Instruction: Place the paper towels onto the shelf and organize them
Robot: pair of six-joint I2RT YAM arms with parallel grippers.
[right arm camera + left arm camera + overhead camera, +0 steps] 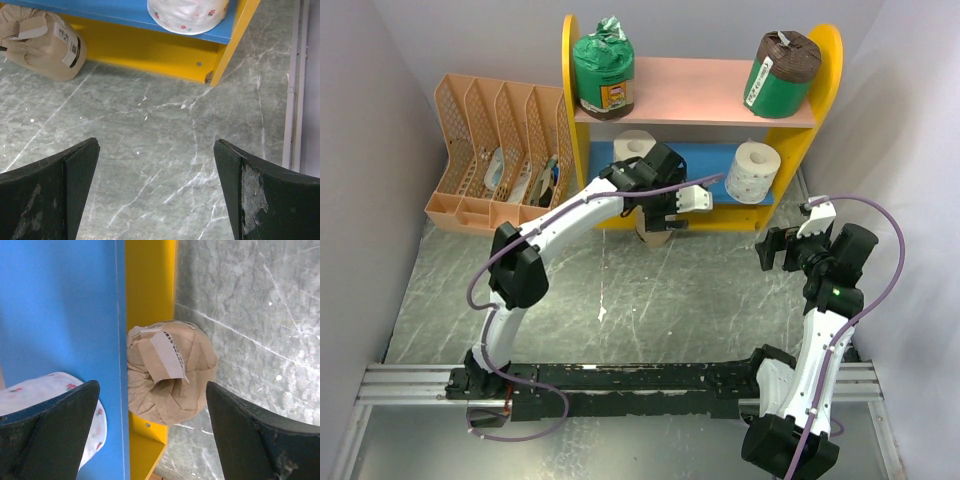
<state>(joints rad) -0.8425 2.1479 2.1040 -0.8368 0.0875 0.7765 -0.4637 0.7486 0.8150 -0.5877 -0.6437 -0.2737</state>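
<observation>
Tan-brown paper-wrapped towel roll (170, 375) sits on grey marbled table (250, 315) against base of yellow-sided shelf (150, 290), twisted end facing nearer left gripper (151, 387), below its wide-open empty jaws; right gripper (155, 144), open, empty, well apart.

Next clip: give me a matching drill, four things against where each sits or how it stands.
1 tan roll
2 knotted green-wrapped roll
3 flowered white roll
4 right hand

A on the pink upper board
B open, over bare table
C on the blue lower board
D on the table, at the shelf front

Pairs: 1-D, 2-A, 3-C, 4-B
</observation>
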